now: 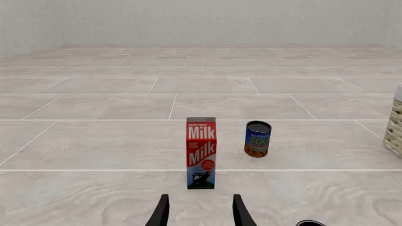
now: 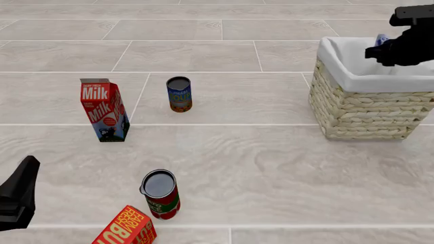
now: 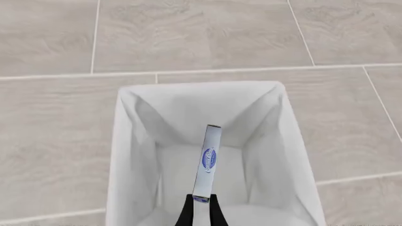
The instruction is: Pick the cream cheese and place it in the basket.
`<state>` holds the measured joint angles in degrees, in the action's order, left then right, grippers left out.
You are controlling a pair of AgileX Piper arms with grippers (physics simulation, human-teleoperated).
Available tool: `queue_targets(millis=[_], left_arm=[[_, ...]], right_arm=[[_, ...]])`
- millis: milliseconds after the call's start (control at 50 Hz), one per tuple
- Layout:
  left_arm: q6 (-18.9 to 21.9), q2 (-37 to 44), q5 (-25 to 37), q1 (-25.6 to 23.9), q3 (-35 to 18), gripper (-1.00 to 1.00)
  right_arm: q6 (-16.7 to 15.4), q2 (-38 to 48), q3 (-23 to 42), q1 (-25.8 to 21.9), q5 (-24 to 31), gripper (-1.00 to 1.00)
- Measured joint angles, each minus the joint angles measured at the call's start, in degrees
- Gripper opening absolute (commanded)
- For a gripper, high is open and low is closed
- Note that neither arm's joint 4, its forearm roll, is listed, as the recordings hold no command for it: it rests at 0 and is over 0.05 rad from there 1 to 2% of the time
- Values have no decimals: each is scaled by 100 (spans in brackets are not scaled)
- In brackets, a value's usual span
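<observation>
Above the basket (image 2: 359, 109), at the far right of the front view, the right gripper (image 3: 201, 207) hangs with its 2 fingers (image 3: 183, 215) clenched on the cream cheese (image 3: 209, 160). From the right wrist view the box shows edge-on — a thin white strip with a blue oval mark — held by one end and reaching out over the basket's white cloth lining, with the open inside of the basket directly beyond it. Whether the box touches the lining cannot be told. From the front only a small blue and white bit of the box peeks out beside the dark arm, over the far rim.

On the bench's left side the milk carton (image 2: 103, 109) stands upright, red and white with a blue base, and the blue-labelled soup can (image 2: 179, 94) stands upright just to its right, apart from it. Nearer the camera a red can (image 2: 161, 194) stands with its top closed, and a red and yellow carton (image 2: 127, 229) lies tilted at the bottom edge, close beside the can.

The left gripper (image 1: 199, 212) sits low at the near left, well apart from everything — its 2 fingers (image 1: 161, 214) are spread and released, holding nothing, pointing toward the milk carton.
</observation>
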<state>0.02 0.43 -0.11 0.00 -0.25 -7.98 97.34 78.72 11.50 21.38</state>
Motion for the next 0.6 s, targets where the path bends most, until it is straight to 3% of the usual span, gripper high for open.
queue_targets(millis=[340,360,600], left_arm=[[0,0,0,0,0,100],[0,0,0,0,0,100],[0,0,0,1,0,100]], right_arm=[[14,17,-240,-56,-128,-100],[12,13,-243,-57,-127,100],[8,-67,-214,-46,-120,100]])
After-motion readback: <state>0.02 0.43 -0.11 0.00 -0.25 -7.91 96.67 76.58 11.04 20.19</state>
